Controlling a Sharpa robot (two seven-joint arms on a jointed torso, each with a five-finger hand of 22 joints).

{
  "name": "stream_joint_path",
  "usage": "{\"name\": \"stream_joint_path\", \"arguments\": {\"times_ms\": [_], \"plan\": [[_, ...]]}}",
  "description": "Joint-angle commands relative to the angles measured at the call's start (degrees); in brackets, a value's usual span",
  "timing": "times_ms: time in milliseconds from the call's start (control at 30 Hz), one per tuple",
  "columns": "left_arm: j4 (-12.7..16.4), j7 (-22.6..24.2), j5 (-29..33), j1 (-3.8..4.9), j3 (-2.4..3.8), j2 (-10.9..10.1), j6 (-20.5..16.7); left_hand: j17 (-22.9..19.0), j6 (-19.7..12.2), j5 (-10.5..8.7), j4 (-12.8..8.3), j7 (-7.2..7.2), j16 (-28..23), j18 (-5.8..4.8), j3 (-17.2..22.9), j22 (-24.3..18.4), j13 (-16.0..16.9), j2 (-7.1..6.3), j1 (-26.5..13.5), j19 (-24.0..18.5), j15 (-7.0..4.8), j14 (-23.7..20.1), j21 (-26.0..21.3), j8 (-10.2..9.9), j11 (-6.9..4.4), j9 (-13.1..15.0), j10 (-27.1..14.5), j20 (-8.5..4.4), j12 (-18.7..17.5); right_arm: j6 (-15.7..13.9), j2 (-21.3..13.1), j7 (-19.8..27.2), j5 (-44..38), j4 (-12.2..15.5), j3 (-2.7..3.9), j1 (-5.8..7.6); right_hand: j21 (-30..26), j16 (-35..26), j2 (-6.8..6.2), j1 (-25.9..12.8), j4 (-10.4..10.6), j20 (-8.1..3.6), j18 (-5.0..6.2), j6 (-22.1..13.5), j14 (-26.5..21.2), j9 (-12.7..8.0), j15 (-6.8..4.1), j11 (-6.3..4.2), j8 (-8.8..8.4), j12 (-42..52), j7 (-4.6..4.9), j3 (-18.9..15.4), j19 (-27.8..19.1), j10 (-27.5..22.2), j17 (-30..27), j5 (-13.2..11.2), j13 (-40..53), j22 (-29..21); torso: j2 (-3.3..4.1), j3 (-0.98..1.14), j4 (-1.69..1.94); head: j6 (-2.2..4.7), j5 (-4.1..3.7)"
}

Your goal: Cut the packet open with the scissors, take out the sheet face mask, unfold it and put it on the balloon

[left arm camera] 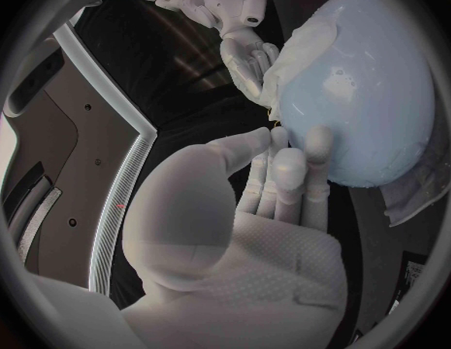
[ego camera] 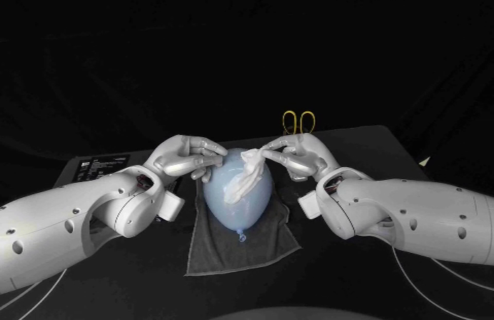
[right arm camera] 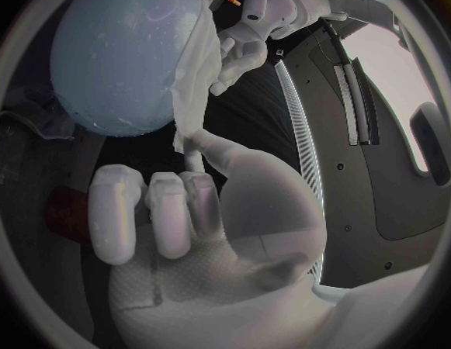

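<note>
Mask (ego camera: 243, 177) is out, bunched on the balloon (ego camera: 235, 206) mid-frame. Right hand (ego camera: 293, 156) pinches its top; left hand (ego camera: 188, 157) has narrow fingers beside it, grip unclear. Only the spreading's left, I'd say.

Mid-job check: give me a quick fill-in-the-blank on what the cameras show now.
1. The balloon rests on a ____ cloth.
2. The right robot hand pinches the white ____ draped on the balloon.
3. The scissors, with ____ handles, lie beyond the right robot hand.
Missing words: grey; mask; yellow.
</note>
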Motion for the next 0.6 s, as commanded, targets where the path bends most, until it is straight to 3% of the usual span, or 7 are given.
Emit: {"name": "stream_joint_path", "arguments": {"times_ms": [33,100,200,267,367,600], "plan": [[0.13,0.51,0.22,0.03,0.04,0.12,0.83,-0.04,-0.11,0.11,-0.36,0.47,-0.05,1.13,-0.04,0.09,0.05,0.4,0.0,-0.56,0.37,-0.13,0.28,-0.27,0.1,-0.08,-0.15,0.0,0.35,-3.72,-0.03,0.83,0.17,0.23,0.04,-0.01,0.02,0.2,-0.87,0.1,-0.5,-0.63,-0.38,0.9,5.98,7.34,-0.35,-0.34,4.41,0.27,-1.41,0.02,2.9,5.42,15.07,-0.03,14.29,12.75,0.0,0.02,-0.01,0.04,-0.1],[0.13,0.52,0.22,0.03,0.04,0.16,0.86,-0.04,-0.11,0.11,-0.36,0.47,-0.05,1.13,-0.04,0.09,0.05,0.4,0.0,-0.56,0.37,-0.13,0.28,-0.27,0.1,-0.08,-0.15,0.0,0.35,-4.16,-0.06,1.04,0.4,0.27,0.04,-0.01,0.29,0.2,-2.52,0.04,-1.67,-0.87,-0.43,1.19,5.98,8.6,-0.64,-0.68,5.66,-1.27,-1.79,-0.06,3.03,4.66,15.07,-0.02,13.17,12.83,0.02,0.01,-0.01,0.06,-0.19],[0.11,0.52,0.22,0.03,0.04,0.23,0.93,-0.04,-0.11,0.11,-0.36,0.47,-0.05,1.13,-0.04,0.09,0.05,0.4,0.0,-0.56,0.37,-0.13,0.28,-0.27,0.1,-0.08,-0.15,0.0,0.35,-4.85,-0.11,1.32,1.0,0.31,0.04,-0.01,0.28,0.2,-2.7,-0.67,-1.61,-1.09,-0.43,0.98,5.98,9.69,-0.85,-0.92,6.49,-1.53,-2.07,0.13,3.04,4.57,15.07,-0.01,12.98,12.83,0.02,0.01,0.0,0.07,-0.24],[0.1,0.54,0.22,0.03,0.04,0.27,0.95,-0.04,-0.11,0.11,-0.36,0.47,-0.05,1.13,-0.04,0.09,0.05,0.4,0.0,-0.56,0.37,-0.13,0.28,-0.27,0.1,-0.08,-0.15,0.0,0.35,-5.07,-0.15,1.37,1.26,0.31,0.04,-0.02,0.79,0.2,-4.81,-1.61,-2.08,-1.41,-0.54,2.64,5.98,11.46,-1.32,-1.63,8.65,1.31,-3.05,-0.94,3.25,5.97,15.07,0.0,15.05,12.98,-0.01,0.01,0.0,0.07,-0.27],[0.1,0.57,0.22,0.03,0.04,0.35,1.02,-0.04,-0.11,0.11,-0.36,0.47,-0.05,1.13,-0.04,0.09,0.05,0.4,0.0,-0.56,0.37,-0.13,0.28,-0.27,0.1,-0.08,-0.15,0.0,0.35,-5.19,-0.18,1.35,1.5,0.3,0.04,-0.02,0.93,0.2,-4.85,-2.16,-1.8,-1.77,-0.58,2.38,5.98,12.49,-1.67,-1.96,9.38,1.31,-3.37,-1.03,3.31,5.97,15.07,-0.01,15.05,13.03,-0.02,0.01,0.0,0.07,-0.26],[0.09,0.72,0.22,0.03,0.04,0.57,1.24,-0.08,-0.11,0.11,-0.48,0.51,-0.05,1.14,0.0,0.16,0.04,0.44,0.0,-0.68,0.39,-0.16,0.42,-0.29,0.13,-0.15,-0.2,0.03,0.43,-4.22,-0.19,0.9,1.59,0.49,0.04,-0.02,2.76,0.2,-7.36,-3.46,-1.77,-2.52,-1.0,3.43,5.98,15.27,-2.43,-2.95,11.98,1.31,-4.56,-3.31,4.06,5.97,15.07,-0.01,15.05,13.59,0.0,-0.01,-0.01,0.11,-0.26]]}}
